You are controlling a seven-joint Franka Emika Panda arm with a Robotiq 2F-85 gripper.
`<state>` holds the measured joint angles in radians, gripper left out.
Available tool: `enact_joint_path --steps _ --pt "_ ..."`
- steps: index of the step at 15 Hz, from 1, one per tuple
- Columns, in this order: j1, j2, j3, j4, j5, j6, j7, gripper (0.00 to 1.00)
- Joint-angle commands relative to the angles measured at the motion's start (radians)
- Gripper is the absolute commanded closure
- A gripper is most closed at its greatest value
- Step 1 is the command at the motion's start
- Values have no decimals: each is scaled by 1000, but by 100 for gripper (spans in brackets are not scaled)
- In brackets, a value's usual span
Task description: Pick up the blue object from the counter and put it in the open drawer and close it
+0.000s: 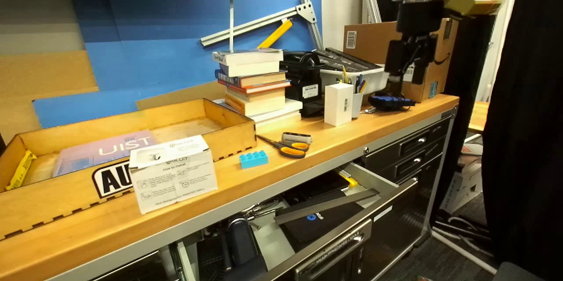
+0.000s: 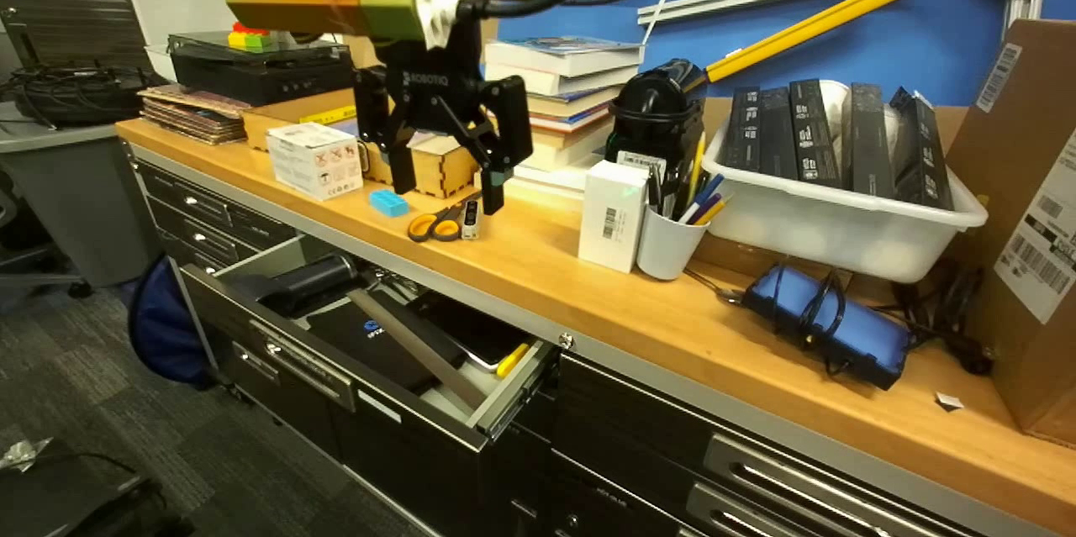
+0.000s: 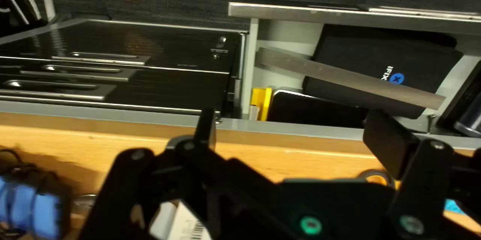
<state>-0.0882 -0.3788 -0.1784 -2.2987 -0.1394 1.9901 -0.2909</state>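
The blue block point(image 1: 254, 159) lies on the wooden counter point(image 1: 330, 140), near the scissors; it shows in both exterior views point(image 2: 388, 202). Only a sliver of it shows at the right edge of the wrist view point(image 3: 454, 206), behind my finger. My gripper point(image 2: 448, 186) is open and empty, raised above the counter, fingers pointing down. In the wrist view my gripper point(image 3: 295, 133) has its fingers wide apart with counter wood between them. The drawer point(image 1: 343, 227) stands open below the counter edge, with dark tools and a metal bar inside; its lip shows in the wrist view point(image 3: 319, 16).
Orange-handled scissors point(image 1: 292, 149) lie beside the block. A white carton point(image 1: 176, 180) and a wooden tray point(image 1: 233, 131) stand near it. A book stack point(image 2: 559, 92), white box point(image 2: 614, 218), pen cup point(image 2: 670, 247) and white bin point(image 2: 832, 230) stand along the counter.
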Motion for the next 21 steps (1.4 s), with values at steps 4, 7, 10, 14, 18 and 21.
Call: enact_joint_path --steps 4,7,10,14,18,21 --pt "128 292 185 156 69 8 175 0" --pt "163 412 239 242 128 47 289 0" --pt "184 504 265 321 136 96 392 0" --pt "211 611 273 422 109 103 483 0" --pt "243 695 273 508 104 83 523 0" --pt "268 731 265 541 79 101 572 0"
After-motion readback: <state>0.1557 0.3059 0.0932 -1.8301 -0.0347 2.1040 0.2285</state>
